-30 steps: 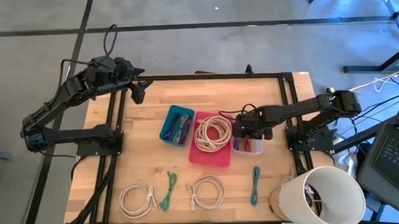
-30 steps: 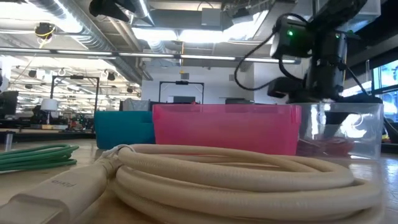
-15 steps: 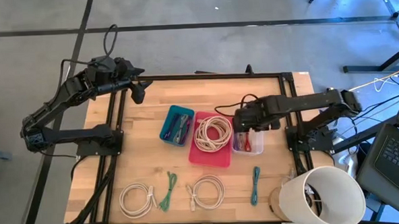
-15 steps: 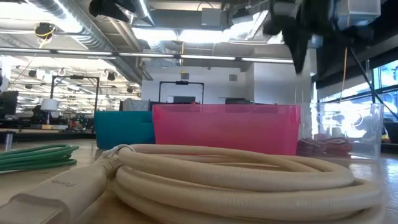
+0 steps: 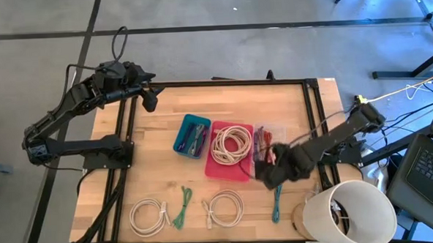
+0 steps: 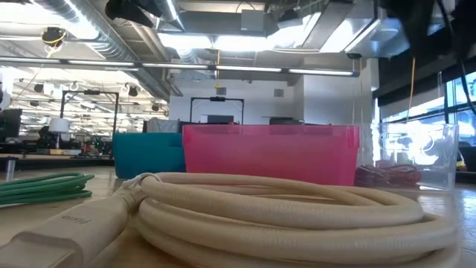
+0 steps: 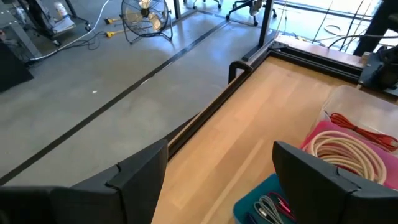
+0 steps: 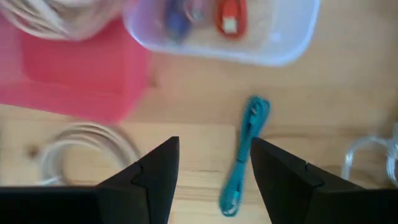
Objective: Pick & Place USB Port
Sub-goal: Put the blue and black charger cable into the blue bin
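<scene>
I had the right gripper [image 5: 269,176] well above the bench [image 5: 289,104], just near of the clear tray [image 5: 272,137] and beside the near right corner of the pink tray [image 5: 237,173]. In the right wrist view its fingers [image 8: 152,180] stood apart with nothing between them. Past them lay a teal cable [image 8: 244,155] [image 5: 277,199] on the bare wood, with the edge of a white cable coil [image 8: 87,146] [image 5: 226,207] to one side.

The clear tray held red cables [image 5: 261,140], and the right wrist view showed a red plug [image 8: 231,18] and a bluish one [image 8: 176,14] inside it, both blurred. I could not tell which of these was the USB part.

The pink tray carried a cream cable coil [image 5: 231,144], and left of it sat the blue tray [image 5: 191,136] with thin cables. Along the near edge I noted another white coil [image 5: 149,216] and a green cable [image 5: 182,207]. A white bucket [image 5: 356,214] stood at the near right corner.

The left gripper [image 5: 149,97] waited over the far left corner of the bench, fingers [image 7: 143,174] apart and empty.
</scene>
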You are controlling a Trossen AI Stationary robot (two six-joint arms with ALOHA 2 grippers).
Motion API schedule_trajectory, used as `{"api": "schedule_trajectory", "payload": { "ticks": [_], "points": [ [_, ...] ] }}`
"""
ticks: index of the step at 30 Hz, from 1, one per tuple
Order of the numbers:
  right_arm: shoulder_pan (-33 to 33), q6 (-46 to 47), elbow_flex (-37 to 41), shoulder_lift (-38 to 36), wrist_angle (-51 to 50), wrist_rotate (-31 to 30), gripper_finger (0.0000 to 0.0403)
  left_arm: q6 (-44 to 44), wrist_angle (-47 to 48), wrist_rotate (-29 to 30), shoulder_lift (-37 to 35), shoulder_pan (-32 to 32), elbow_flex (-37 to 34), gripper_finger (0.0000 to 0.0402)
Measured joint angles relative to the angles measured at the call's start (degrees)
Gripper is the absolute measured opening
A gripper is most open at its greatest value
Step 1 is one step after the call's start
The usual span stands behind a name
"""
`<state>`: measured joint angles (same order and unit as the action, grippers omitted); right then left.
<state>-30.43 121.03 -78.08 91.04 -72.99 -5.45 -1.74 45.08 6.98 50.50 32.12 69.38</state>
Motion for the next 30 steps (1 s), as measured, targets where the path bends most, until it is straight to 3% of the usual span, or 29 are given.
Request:
{"api": "schedule_trajectory", "payload": {
  "ticks": [6,16,30],
  "points": [
    [-3.8,4.4,0.0,7.6,0.0,4.7,0.02,0.0,-0.1,0.0,0.0,0.0,0.0,0.0283],
    [-4.4,3.4,0.0,17.6,3.5,8.5,0.02,-0.5,-0.3,-0.9,0.2,0.0,0.0,0.0283],
    [-5.8,3.6,0.5,22.9,8.4,14.1,0.0199,-0.5,-0.3,-2.1,0.2,0.0,0.0,0.0283]
  ]
}}
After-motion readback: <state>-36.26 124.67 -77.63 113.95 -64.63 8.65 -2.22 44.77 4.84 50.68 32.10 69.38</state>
